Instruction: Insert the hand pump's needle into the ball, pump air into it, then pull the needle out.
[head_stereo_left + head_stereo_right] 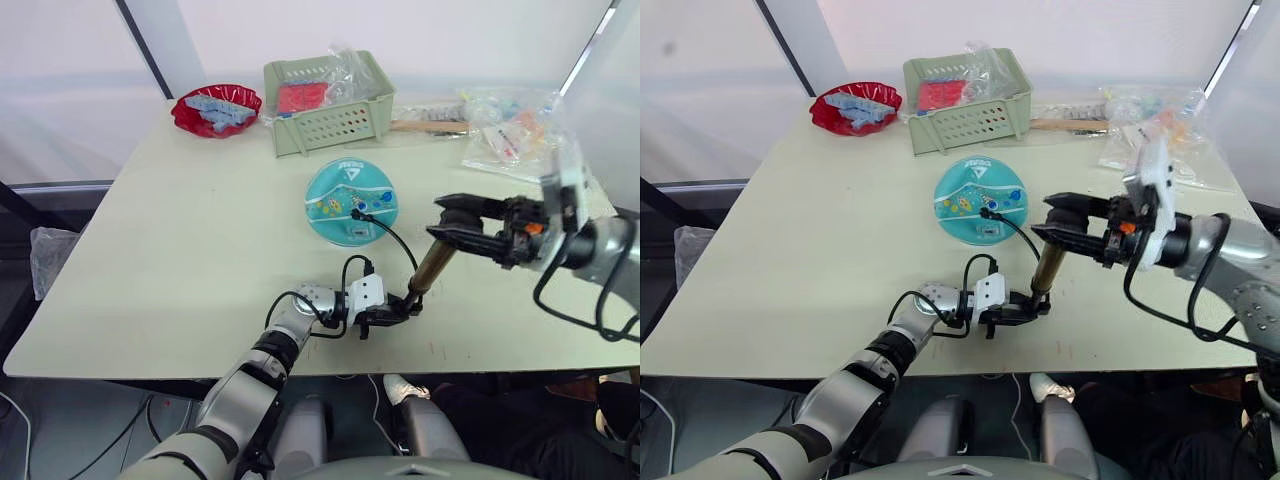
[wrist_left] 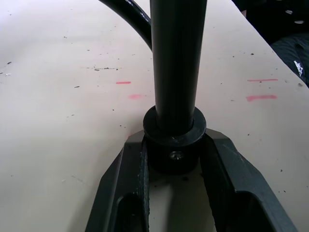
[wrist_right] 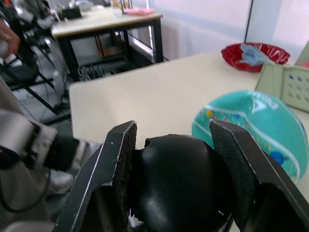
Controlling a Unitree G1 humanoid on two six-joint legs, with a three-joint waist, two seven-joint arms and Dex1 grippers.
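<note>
Left eye view, left gripper (image 1: 388,314) jaws clamping hand pump (image 1: 431,266) base, right gripper (image 1: 452,227) jaws apparently gripping its handle.

Small white logo print near the ball's (image 1: 351,201) far edge, lettering too small to read

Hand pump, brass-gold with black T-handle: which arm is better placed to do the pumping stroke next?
Right. The right gripper is shut on the T-handle at the hand pump's top; the left gripper clamps the base against the table. The hose already reaches the teal ball.
</note>
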